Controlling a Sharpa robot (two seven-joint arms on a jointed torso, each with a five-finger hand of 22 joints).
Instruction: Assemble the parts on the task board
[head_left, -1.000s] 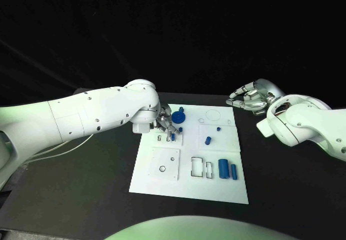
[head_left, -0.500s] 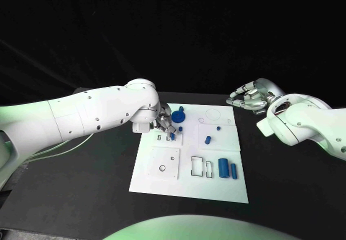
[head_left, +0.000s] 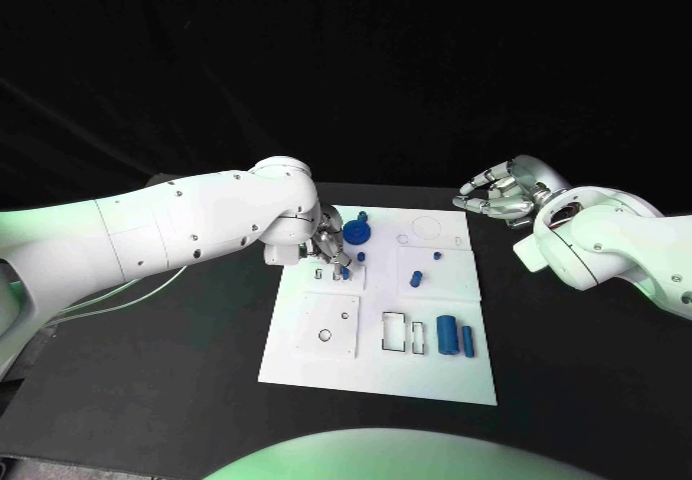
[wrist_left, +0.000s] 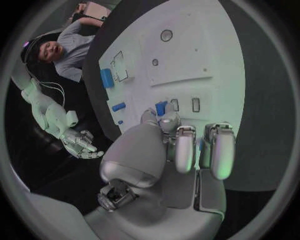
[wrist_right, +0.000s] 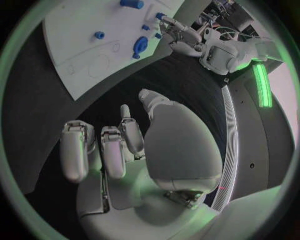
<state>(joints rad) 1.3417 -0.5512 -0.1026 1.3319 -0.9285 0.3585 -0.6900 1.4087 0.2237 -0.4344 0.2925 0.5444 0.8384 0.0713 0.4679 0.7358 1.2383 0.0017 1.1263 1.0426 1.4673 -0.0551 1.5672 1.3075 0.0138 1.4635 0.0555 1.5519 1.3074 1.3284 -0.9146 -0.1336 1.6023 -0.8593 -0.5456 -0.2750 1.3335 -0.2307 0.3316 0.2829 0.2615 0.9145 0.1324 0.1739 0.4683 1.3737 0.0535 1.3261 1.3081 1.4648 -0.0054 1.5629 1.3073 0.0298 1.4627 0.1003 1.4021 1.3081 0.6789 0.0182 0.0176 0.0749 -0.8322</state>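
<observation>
Pinching a blue part (wrist_left: 161, 108), the left hand (wrist_left: 178, 145) overhangs slots.

The white task board (head_left: 378, 375) lay flat in the middle of the black table, its long side running away from the robot. Near its close end two blue cylinders (head_left: 459, 335) lay side by side, just beside a pair of dark-outlined rectangular slots (head_left: 401, 334). Left of those was a square plate (head_left: 330, 327) with a small round hole. Farther up, a short blue peg (head_left: 415, 279) sat near the board's middle, with a smaller blue piece (head_left: 436, 256) beyond it. A round blue part (head_left: 358, 235) rested near the far left corner. A small blue piece (head_left: 343, 271), apparently pinched in the left hand's fingertips, stood over the board's left side.
</observation>
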